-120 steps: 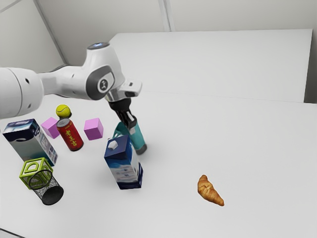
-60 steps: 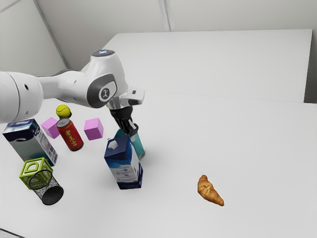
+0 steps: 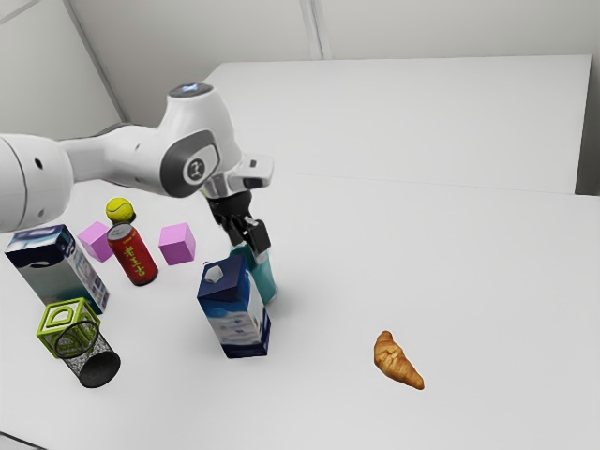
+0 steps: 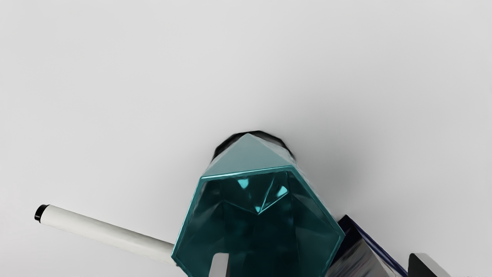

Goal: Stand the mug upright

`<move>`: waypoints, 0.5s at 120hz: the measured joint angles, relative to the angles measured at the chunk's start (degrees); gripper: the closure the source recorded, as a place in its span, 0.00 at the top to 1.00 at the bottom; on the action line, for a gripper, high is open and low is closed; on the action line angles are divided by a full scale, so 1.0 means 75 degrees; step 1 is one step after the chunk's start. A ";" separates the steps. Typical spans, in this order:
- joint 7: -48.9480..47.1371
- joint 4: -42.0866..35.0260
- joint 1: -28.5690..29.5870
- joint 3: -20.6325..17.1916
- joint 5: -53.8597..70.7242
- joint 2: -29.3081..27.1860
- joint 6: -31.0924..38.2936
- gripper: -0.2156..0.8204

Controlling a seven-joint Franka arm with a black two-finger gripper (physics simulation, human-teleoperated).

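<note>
Right now my black two-finger gripper (image 3: 250, 246) is over the faceted teal mug (image 3: 266, 281), its fingers spread wide and pinching nothing. From the wrist camera, one fingertip (image 4: 219, 265) overlaps the mug's open mouth, while the other stands well outside the rim, by the tall blue-and-white carton (image 3: 234, 317). That mouth faces my hand camera, and the dark base shows past the teal wall at the white table (image 3: 469, 281). The carton hides part of the mug in the exterior view, and I can't tell whether it stands fully upright. A white marker with a black end (image 4: 107, 234) lies beside it, on the side away from the carton. Toward the exterior view's left I see a red can (image 3: 133, 255), two pink cubes (image 3: 177, 244), a yellow tennis ball (image 3: 119, 209) and a green openwork block (image 3: 67, 326); a golden-brown croissant (image 3: 397, 361) lies well apart, toward the right.
</note>
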 joint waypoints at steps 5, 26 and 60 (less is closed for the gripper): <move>-0.0026 0.0072 -0.0021 -0.0030 -0.0003 -0.0127 -0.0104 0.71; -0.0570 0.1073 -0.0203 -0.0034 -0.0010 -0.0222 -0.0736 0.76; -0.1398 0.3311 -0.0431 0.0187 0.0161 -0.0116 -0.2452 0.78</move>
